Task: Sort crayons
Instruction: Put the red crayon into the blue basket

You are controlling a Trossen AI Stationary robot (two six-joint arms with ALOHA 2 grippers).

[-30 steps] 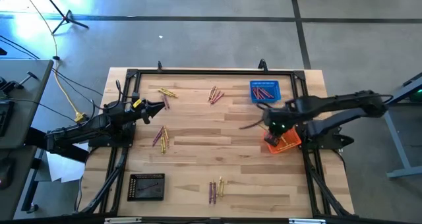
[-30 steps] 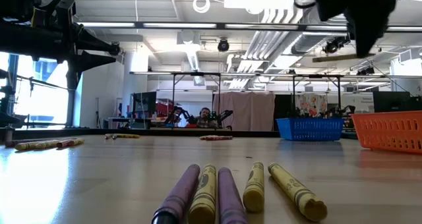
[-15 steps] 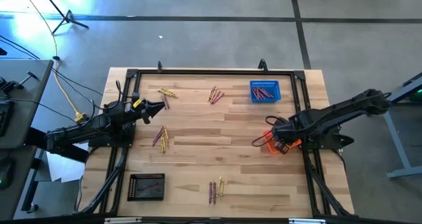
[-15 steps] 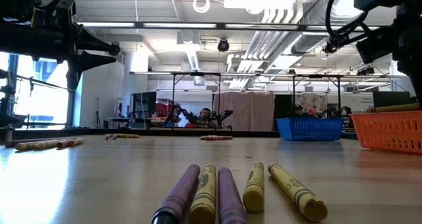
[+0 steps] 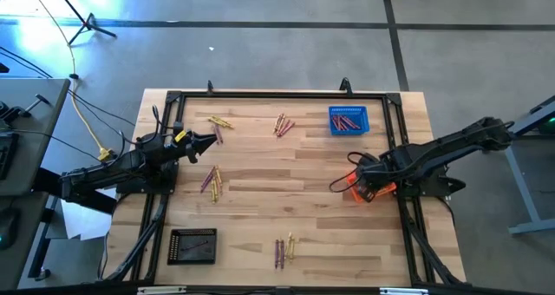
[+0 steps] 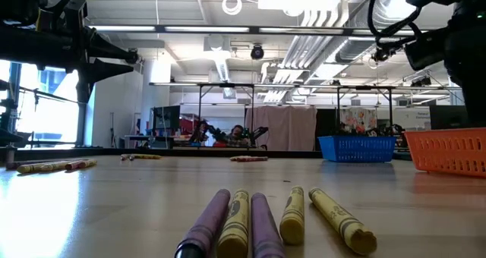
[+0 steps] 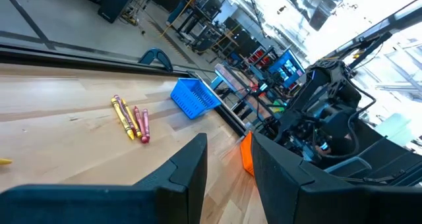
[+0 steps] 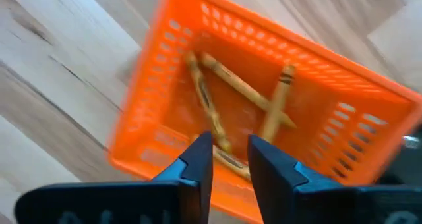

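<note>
R gripper [image 8: 229, 161] over orange basket [image 8: 165, 85] w/ crayons [image 8: 237, 85], fingers apart; L gripper [image 7: 227, 165] apart too

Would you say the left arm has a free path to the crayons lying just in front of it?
Probably yes: the left gripper hangs open just beside that crayon cluster, and only bare table lies between them.

Orange basket [image 5: 375, 187] mostly hidden under right arm.
</note>
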